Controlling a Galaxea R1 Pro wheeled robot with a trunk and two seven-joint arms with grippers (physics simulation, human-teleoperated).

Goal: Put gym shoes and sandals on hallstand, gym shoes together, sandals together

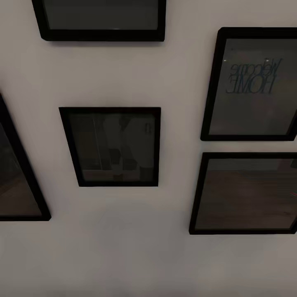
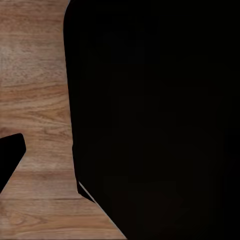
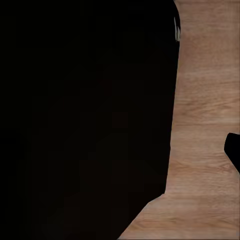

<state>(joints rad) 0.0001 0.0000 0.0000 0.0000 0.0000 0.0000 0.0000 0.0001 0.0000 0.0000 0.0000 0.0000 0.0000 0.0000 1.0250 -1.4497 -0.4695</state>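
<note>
the head camera faces a pale wall point(image 1: 123, 247) hung with black picture frames point(image 1: 111, 146), one of them lettered "welcome home" point(image 1: 251, 76) in mirror writing. both wrist cameras look down on the corridor floor point(image 2: 35, 100) of wood-grain planks point(image 3: 205, 100), beside a large black shape point(image 2: 155, 115). i cannot tell whether the fingers are released or clenched.

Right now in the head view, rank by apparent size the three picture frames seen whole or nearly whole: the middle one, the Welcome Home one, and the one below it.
1. Welcome Home frame and lower right frame: alike, both cut off at the edge, unranked.
2. Middle frame, smallest.
</note>
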